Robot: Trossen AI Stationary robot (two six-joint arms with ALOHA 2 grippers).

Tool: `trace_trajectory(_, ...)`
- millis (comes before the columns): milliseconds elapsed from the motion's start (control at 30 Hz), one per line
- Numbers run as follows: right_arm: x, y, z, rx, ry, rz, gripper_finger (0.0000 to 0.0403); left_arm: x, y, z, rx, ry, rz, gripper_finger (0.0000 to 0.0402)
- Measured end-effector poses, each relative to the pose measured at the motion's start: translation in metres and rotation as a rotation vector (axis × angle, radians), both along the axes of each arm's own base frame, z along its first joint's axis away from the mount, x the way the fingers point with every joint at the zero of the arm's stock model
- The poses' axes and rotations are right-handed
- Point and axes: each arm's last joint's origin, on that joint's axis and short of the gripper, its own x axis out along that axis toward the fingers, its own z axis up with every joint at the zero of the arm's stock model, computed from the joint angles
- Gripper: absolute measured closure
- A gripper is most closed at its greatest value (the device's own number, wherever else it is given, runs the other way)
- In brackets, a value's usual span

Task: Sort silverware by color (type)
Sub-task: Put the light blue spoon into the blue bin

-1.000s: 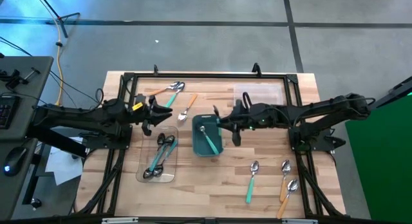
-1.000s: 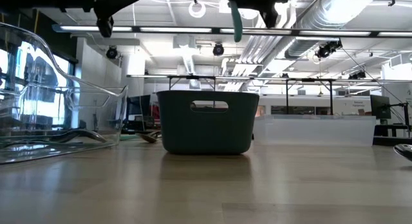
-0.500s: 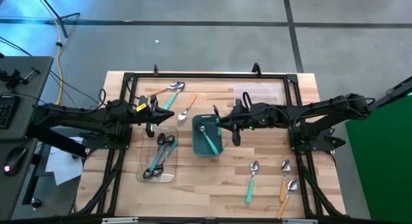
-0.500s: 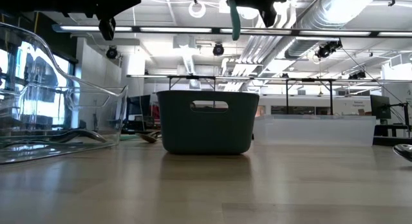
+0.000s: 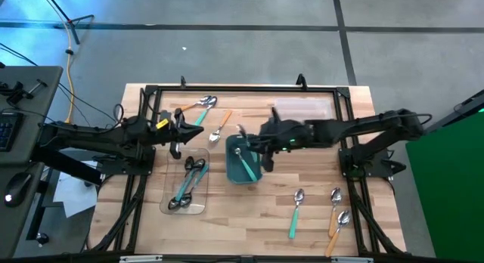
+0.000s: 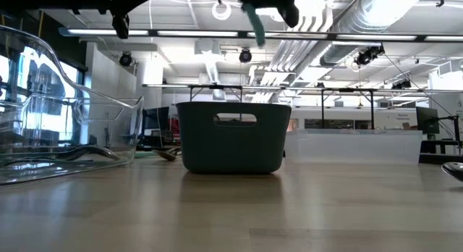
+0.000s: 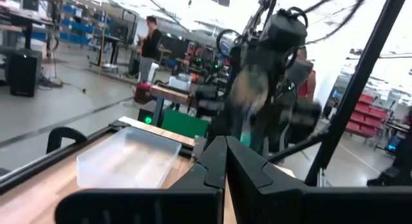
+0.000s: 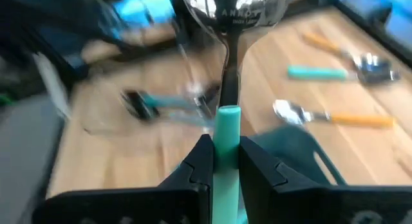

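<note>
1. Holding a teal-handled spoon, the right gripper hangs above the teal bin; we see its fingers pinched on the handle, with the shiny bowl pointing away from the wrist.
2. We find the left gripper above the tabletop, just over the far end of the clear tray; its fingers are pressed together with nothing between them.
3. Inside the bin we see one teal spoon lying slanted.
4. The clear tray holds teal-handled spoons with dark bowls.
5. Behind the left gripper lie an orange spoon, a teal one and another orange one.
6. Near the front right we see a teal spoon and two orange spoons, side by side.
</note>
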Motion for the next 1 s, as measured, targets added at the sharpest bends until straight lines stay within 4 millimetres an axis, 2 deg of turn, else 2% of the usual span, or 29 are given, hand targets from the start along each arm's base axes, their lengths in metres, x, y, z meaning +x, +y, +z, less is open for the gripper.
trace_trajectory(133, 0.026, -0.009, -0.013, 0.088, 0.111, -0.053, 0.0371, 0.0, 0.001, 0.0, -0.003, -0.001, 0.019, 0.0401)
trace_trajectory(267, 0.047, -0.014, -0.047, 0.199, 0.234, -0.041, 0.0371, 0.0, 0.001, 0.0, -0.005, 0.001, 0.029, 0.0401)
trace_trajectory(467, 0.062, -0.026, -0.092, 0.324, 0.381, -0.133, 0.0371, 0.0, 0.002, 0.0, -0.008, 0.002, 0.049, 0.0401)
trace_trajectory(600, 0.068, -0.036, -0.11, 0.408, 0.421, -0.208, 0.0371, 0.0, 0.003, 0.0, -0.016, 0.001, 0.098, 0.0401)
trace_trajectory(767, 0.072, -0.042, -0.124, 0.491, 0.469, -0.206, 0.0371, -0.001, 0.003, 0.0, -0.019, -0.002, 0.101, 0.0401)
trace_trajectory(1000, 0.072, -0.04, -0.131, 0.501, 0.507, -0.197, 0.0371, -0.001, 0.003, 0.0, -0.024, -0.004, 0.1, 0.0401)
